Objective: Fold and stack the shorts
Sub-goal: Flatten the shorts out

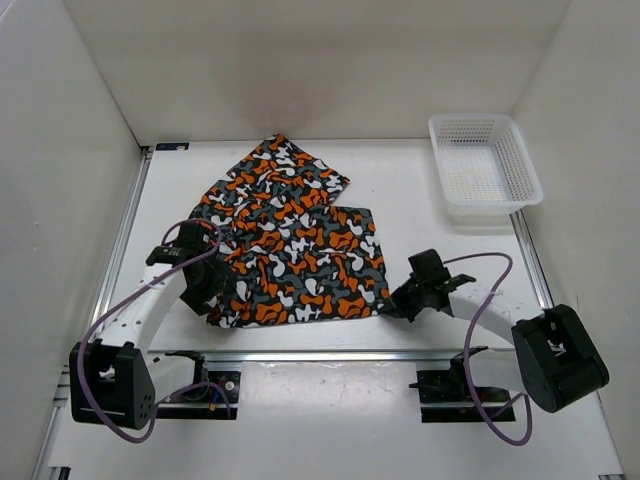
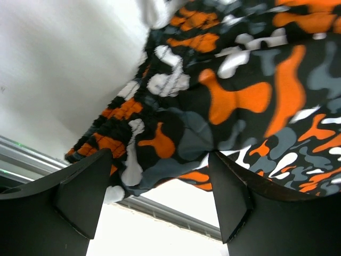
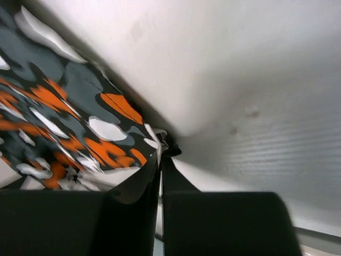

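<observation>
One pair of camouflage shorts (image 1: 295,250) laid out on the table (image 1: 420,200), two grippers at its near corners
The left gripper (image 2: 160,170) is held wide open, the gathered left edge lying between its fingers (image 2: 80,197) ungripped; the right gripper (image 3: 161,160) is closed tight, the near right corner of the cloth pinched in it; one white basket (image 1: 484,210) is set far right, apart from the shorts

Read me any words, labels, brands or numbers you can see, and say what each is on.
No readable text in any view.
The shorts show only an orange, white and grey pattern.
The basket is plain.
A pale mark on the right arm's base is too small to read.
</observation>
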